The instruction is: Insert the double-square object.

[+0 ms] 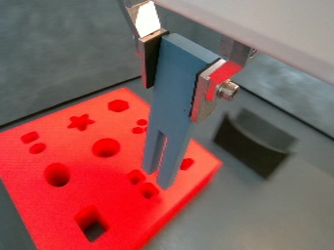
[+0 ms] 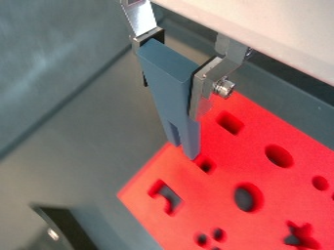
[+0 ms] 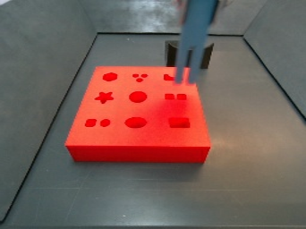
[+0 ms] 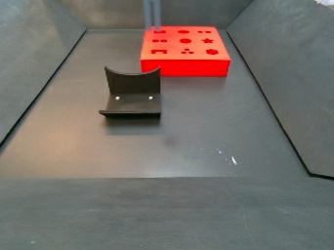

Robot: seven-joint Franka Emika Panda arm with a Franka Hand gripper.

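Dark grey floor [image 4: 170,146] carries my red board [image 3: 143,121] with shaped holes and the dark notched fixture [image 4: 131,96]. My gripper [image 1: 183,61] hangs over the board, jaws clamped on the upright light-blue double-square object [image 1: 174,112], legs still above the board's surface.

Place: a robot test cell is suggested
Evidence: bare dark walled floor [image 4: 170,137], fixture [image 4: 131,95], red board [image 3: 141,114]
Gripper [image 1: 181,61]: seen above the board
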